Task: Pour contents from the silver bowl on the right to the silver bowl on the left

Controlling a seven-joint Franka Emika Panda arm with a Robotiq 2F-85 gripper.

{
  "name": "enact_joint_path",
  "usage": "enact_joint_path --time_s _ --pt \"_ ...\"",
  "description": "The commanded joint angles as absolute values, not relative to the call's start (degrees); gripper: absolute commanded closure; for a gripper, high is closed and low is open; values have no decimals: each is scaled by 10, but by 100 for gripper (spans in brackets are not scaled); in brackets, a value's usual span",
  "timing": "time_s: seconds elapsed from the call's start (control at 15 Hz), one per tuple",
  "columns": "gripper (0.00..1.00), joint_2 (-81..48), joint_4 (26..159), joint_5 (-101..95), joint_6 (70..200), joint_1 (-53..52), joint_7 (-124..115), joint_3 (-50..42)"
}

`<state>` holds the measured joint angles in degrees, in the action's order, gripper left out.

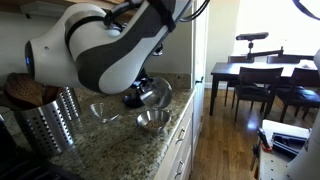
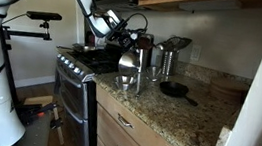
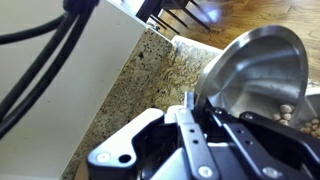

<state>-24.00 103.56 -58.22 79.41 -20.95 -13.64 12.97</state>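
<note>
held bowl (image 1: 156,92): in the air, tilted, just above the counter (image 1: 120,146), beans (image 3: 285,112) gathered low inside | pincer (image 3: 203,108): clamped on its rim | left bowl (image 1: 103,112): on counter beside another bowl (image 1: 153,121) (which one lies under the lip, I cannot tell) | risk: off-centre lip or fast tipping scatters beans; thin rim may slip.

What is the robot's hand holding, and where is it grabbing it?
A silver bowl, tipped up on its side. The gripper pinches it at the rim.
</note>
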Motion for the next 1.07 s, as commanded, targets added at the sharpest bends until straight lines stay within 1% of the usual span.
enact_joint_path --time_s 0.0,1.0 --pt "92 -248 1026 -605 765 -219 -130 131" --pt "92 -257 1025 -649 741 -238 -137 141"
